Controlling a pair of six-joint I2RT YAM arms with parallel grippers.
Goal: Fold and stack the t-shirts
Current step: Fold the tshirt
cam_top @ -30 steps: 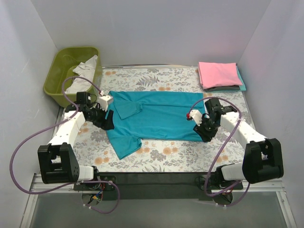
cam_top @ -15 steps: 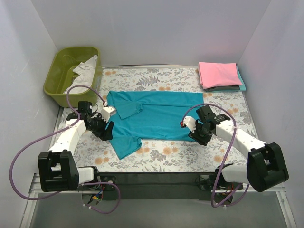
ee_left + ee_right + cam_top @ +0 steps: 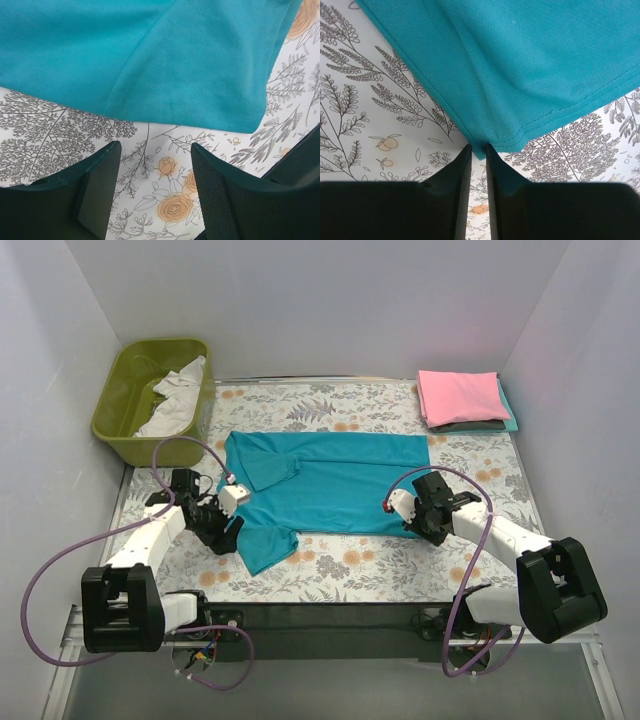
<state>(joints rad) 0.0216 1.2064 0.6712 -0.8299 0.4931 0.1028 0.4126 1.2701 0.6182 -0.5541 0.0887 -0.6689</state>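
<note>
Shirt one, the teal shirt (image 3: 330,480), lies flat just beside the green tub (image 3: 118,400), its long axis running straight away from the tub. The pink shirt (image 3: 458,395) sits folded, well apart from the tub. The left gripper (image 3: 155,165), at the tub end, is spread wide with only tablecloth (image 3: 50,135) between its fingers and the sleeve edge just ahead. The right gripper (image 3: 478,150), at the end farthest from the tub, is nearly closed about the hem corner; whether it truly holds cloth I cannot tell. The fold likely needs both ends of that edge lifted together.
</note>
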